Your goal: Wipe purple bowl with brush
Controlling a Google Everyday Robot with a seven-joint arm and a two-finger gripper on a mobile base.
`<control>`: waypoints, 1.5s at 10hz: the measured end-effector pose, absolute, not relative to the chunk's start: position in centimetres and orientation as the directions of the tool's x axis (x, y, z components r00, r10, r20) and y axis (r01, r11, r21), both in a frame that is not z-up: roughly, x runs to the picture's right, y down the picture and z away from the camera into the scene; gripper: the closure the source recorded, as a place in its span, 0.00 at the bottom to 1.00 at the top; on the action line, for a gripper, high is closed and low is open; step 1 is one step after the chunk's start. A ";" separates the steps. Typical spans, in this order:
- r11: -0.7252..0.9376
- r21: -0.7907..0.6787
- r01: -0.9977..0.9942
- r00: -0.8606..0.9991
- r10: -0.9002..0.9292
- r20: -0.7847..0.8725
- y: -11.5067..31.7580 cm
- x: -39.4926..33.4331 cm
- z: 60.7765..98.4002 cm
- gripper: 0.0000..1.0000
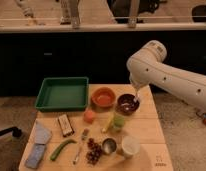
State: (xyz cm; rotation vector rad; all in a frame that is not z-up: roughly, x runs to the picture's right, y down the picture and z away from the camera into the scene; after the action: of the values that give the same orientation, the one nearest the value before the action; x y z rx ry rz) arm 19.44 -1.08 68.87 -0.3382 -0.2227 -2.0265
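Claw (136, 95) clenched, low over round glossy purple bowl (125, 105) (on wooden table (146, 131)).

Matt pale wood table (146, 127); glossy purple bowl (127, 104) under the gripper (135, 95); smooth white arm (163, 76); shiny metal cup (109, 145); green plastic tray (61, 95).

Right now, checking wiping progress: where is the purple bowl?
The purple bowl sits back right on the table, right of the orange bowl, under the pincer, camera view.
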 end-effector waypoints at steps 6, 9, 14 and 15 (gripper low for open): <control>-0.451 0.000 0.893 -0.427 -0.846 0.318 -1.2 21.8 67.4 1.00; -0.437 -0.007 0.900 -0.410 -0.849 0.334 0.2 24.2 67.2 1.00; -0.427 0.005 0.904 -0.398 -0.838 0.372 3.9 26.6 67.4 1.00; -0.428 0.010 0.904 -0.399 -0.835 0.378 4.6 26.9 67.4 1.00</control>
State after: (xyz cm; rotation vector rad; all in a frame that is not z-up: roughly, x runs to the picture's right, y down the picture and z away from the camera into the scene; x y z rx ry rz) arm 26.86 4.57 67.38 -0.3828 -0.2562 -1.9854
